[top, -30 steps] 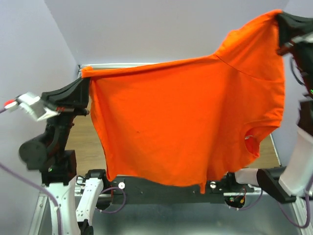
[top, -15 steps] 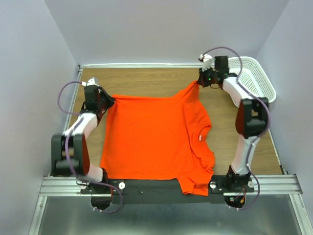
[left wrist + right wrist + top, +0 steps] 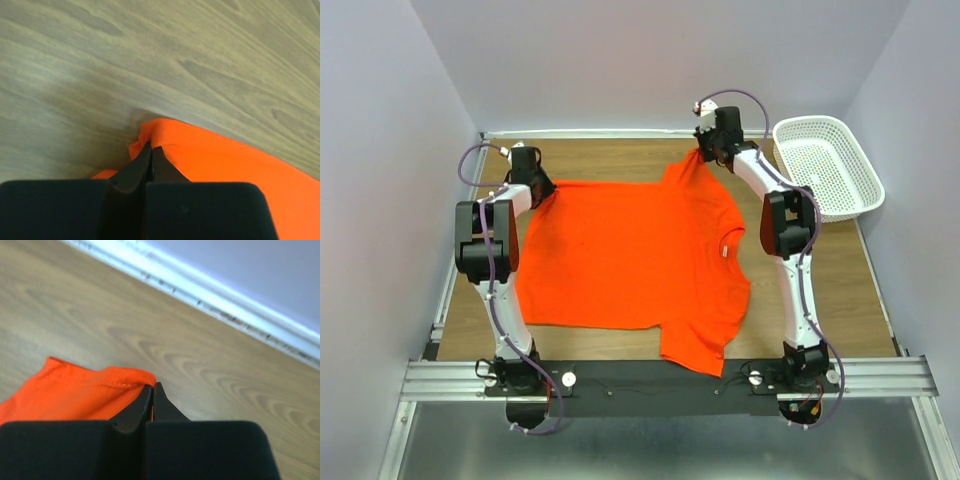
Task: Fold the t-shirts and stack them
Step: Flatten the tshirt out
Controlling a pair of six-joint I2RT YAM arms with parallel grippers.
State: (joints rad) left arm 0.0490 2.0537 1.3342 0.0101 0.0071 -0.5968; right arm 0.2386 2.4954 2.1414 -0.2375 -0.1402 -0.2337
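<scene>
Orange-red cloth covers the middle of the wooden worktop (image 3: pixel 820 290). The t-shirt (image 3: pixel 630 255) lies spread nearly flat, its neck toward the right and one sleeve reaching the near edge. The left gripper (image 3: pixel 535 185) is clamped on its far left corner. The right gripper (image 3: pixel 705 155) is pinched on the hemmed edge of the far sleeve. Both wrist views show the jaws together with a nip of fabric between them, low over the wood. A white basket (image 3: pixel 825 165) stands apart at the far right. The step in hand looks like laying the shirt out for folding. To do it well, hold a light, even pull between the two corners, set them onto the wood, and only then let go, so the far edge lands straight with no crease trapped.
</scene>
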